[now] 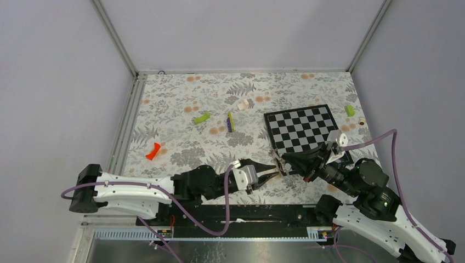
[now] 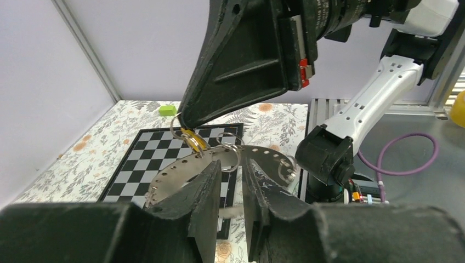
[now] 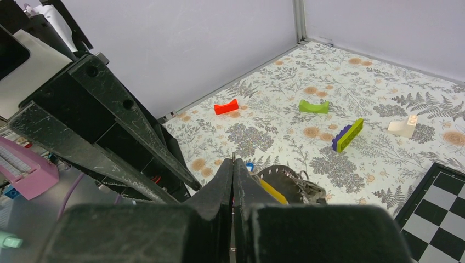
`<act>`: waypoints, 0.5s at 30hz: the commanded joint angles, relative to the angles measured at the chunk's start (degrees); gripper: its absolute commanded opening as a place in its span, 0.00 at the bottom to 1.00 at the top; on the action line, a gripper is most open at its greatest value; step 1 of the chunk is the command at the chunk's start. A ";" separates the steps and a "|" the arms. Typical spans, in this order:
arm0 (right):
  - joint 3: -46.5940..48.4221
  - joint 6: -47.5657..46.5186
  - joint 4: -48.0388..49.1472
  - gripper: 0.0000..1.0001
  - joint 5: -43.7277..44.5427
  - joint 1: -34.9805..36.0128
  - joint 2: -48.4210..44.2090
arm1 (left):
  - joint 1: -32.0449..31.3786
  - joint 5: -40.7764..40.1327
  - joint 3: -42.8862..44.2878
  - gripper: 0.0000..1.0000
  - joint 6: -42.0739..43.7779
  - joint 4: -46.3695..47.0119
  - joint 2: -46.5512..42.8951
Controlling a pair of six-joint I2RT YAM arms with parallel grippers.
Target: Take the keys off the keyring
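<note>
Two pincers: left pincer (image 2: 230, 169) parted slightly at keyring (image 2: 178, 174), right pincer (image 3: 233, 164) closed.

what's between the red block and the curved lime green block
Only bare floral tablecloth separates red block from curved lime green block, per top view.

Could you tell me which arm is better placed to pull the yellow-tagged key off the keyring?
Right, probably: the right gripper seems shut on the yellow-tagged key at the keyring, while the left gripper has its jaws apart.
</note>
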 commanded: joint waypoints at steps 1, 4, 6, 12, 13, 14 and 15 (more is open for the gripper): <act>1.78 -0.16 5.28 0.00 -1.68 -0.16 -0.88 | -0.18 -3.77 2.59 0.27 -0.70 3.72 0.03; 1.71 -0.04 5.28 0.00 -2.13 -0.16 -1.25 | -0.18 -5.42 2.23 0.27 -0.61 4.99 0.14; 1.64 0.01 5.25 0.00 -2.52 -0.16 -1.43 | -0.18 -6.70 1.91 0.27 -0.61 5.91 0.20; 1.58 0.18 5.37 0.00 -3.53 -0.16 -1.53 | -0.18 -7.96 1.79 0.29 -0.61 7.26 0.65; 1.62 0.19 5.39 0.00 -3.68 -0.12 -1.54 | -0.18 -7.95 1.77 0.30 -0.61 7.43 0.65; 1.58 0.17 5.33 0.00 -3.85 -0.16 -1.60 | -0.18 -7.94 1.72 0.30 -0.61 7.49 0.67; 1.60 0.24 5.45 0.00 -4.02 -0.16 -1.64 | -0.18 -7.95 1.69 0.30 -0.60 7.53 0.74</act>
